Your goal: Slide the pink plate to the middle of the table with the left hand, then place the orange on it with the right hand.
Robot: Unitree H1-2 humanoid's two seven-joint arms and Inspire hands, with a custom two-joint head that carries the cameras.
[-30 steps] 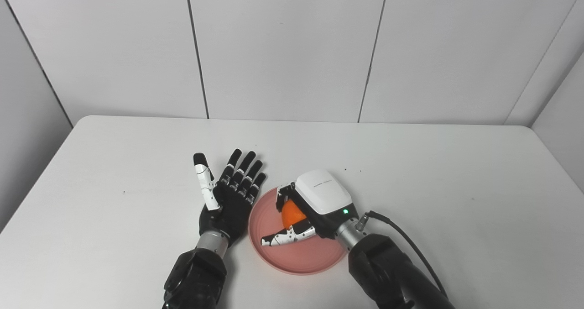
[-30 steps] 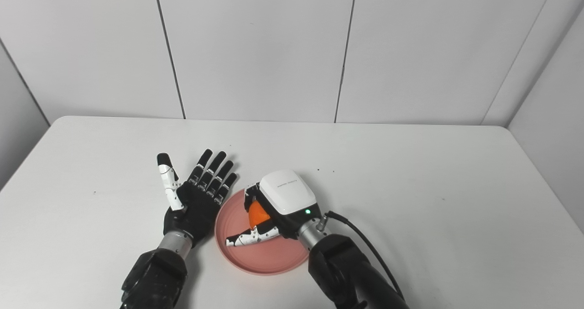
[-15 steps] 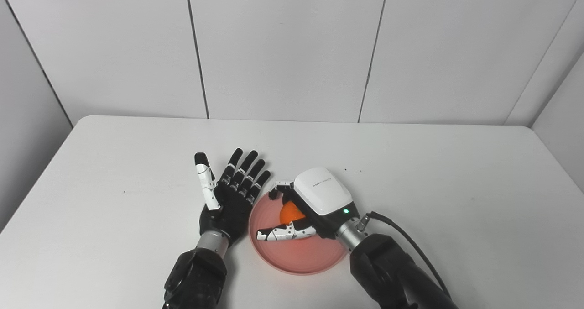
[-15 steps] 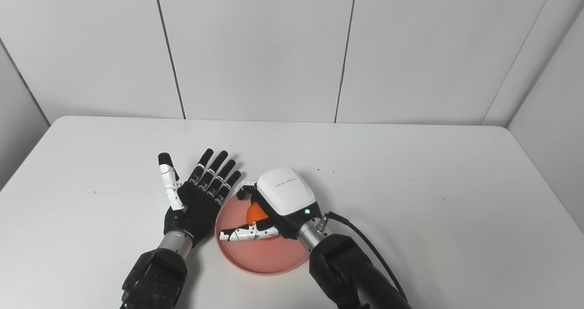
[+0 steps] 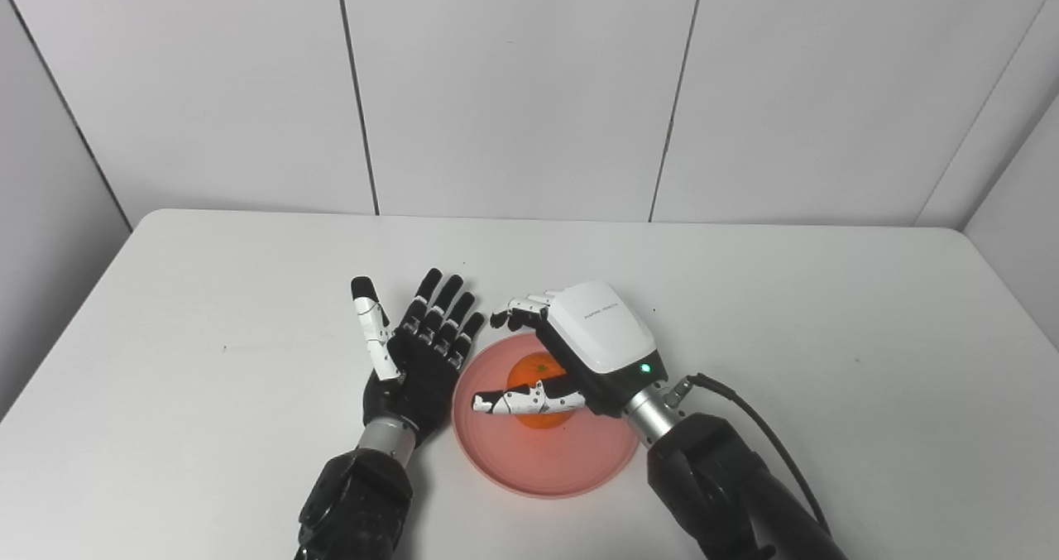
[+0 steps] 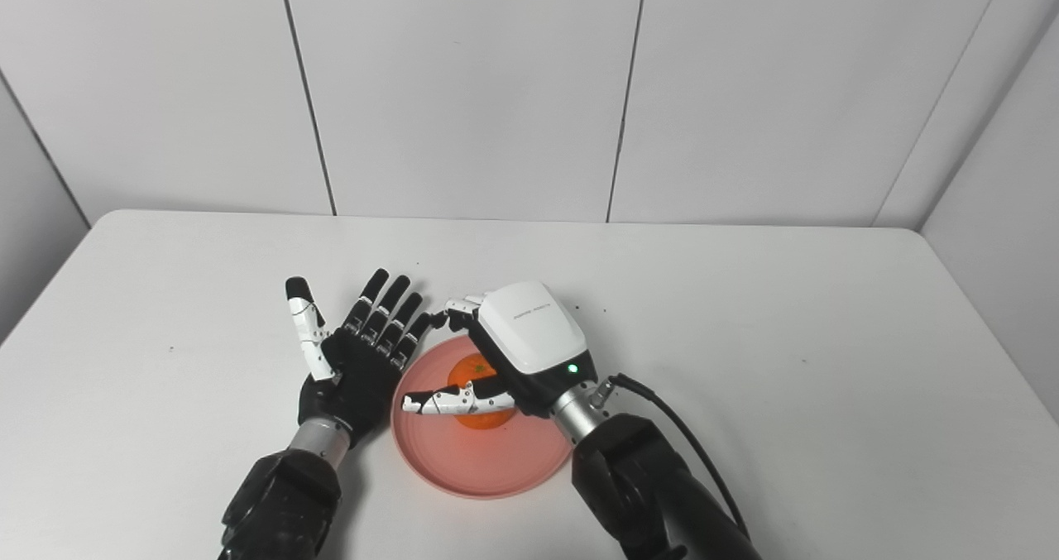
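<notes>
The left hand point(image 5: 422, 353) lies on the white surface point(image 5: 827, 337) with the palm up and the fingers spread apart; it holds nothing. Just beside it, on its right, is the pink plate point(image 5: 571, 469), near the middle of the surface. The orange point(image 5: 538, 390) sits on the plate. The right hand point(image 5: 571, 353) hovers over the orange with its fingers point(image 5: 517, 312) apart, not gripping the fruit.

White table point(image 5: 827, 312) with rounded corners, pale grey panelled walls point(image 5: 513, 88) with dark vertical seams.
</notes>
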